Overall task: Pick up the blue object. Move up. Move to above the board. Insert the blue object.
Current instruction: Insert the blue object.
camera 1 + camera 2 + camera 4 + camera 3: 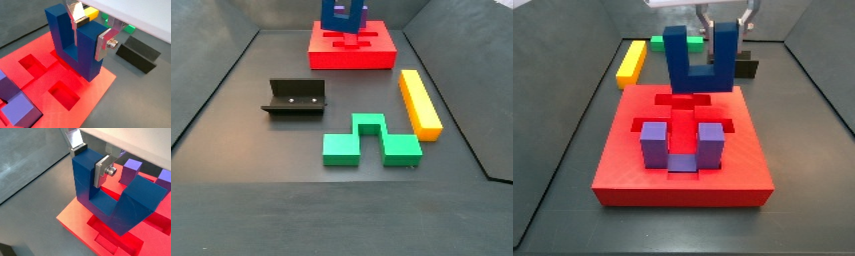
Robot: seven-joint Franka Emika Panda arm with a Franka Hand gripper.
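**Blue block poised over the board, insertion next**

Green block point(369, 141) lies nearest the camera in a side view, low centre of frame, with the yellow bar point(420, 102) to its right and the fixture point(297, 97) to its left. Far back, at the frame's top, the gripper point(723, 22) clamps one prong of the blue object point(699, 62), which hangs prongs-up just above the board point(684, 165). A purple block point(680, 145) already sits in a near recess. By my judgement the step in hand is insertion: the next move calls for a small sideways shift, then a straight descent, base squared to the open recess point(684, 101) beneath.
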